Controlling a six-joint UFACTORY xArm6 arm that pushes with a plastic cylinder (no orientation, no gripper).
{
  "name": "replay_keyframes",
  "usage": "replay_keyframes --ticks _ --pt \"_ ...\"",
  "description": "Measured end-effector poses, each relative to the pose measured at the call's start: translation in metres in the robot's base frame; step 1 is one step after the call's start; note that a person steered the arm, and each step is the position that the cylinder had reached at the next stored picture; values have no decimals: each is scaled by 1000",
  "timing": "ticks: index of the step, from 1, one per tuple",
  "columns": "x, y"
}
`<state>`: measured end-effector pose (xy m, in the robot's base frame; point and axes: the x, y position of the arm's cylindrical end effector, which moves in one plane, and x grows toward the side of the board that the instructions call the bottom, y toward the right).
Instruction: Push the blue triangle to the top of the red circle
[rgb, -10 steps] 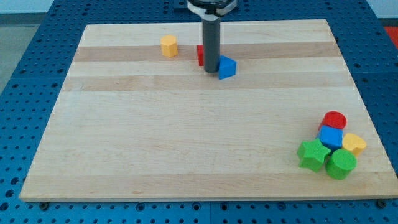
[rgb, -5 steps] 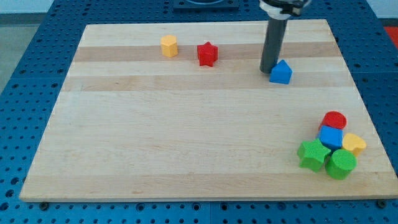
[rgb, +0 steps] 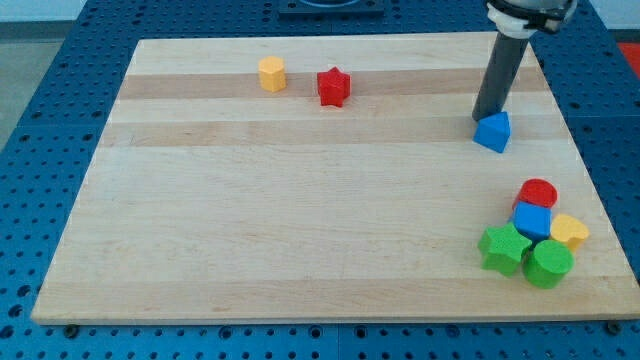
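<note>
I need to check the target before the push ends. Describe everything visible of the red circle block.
The red circle block is a short, matte, plastic-looking cylinder standing on its flat end, round face up, on the wooden board near the view's right edge. It tops a tight cluster, its lower edge against the blue cube, which hides part of its side. The blue triangle block lies apart, toward the view's top and slightly left, with my tip at its upper left.

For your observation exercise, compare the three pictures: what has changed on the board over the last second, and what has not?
My tip pushed the blue triangle toward the view's right and slightly down, from beside the red star to above the red circle. The star, yellow block and bottom-right cluster stayed put.
</note>
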<state>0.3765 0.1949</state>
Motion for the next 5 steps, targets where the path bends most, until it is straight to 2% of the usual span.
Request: replay_keyframes --ticks 3,5 --pt "67 -2" --pt "83 -8"
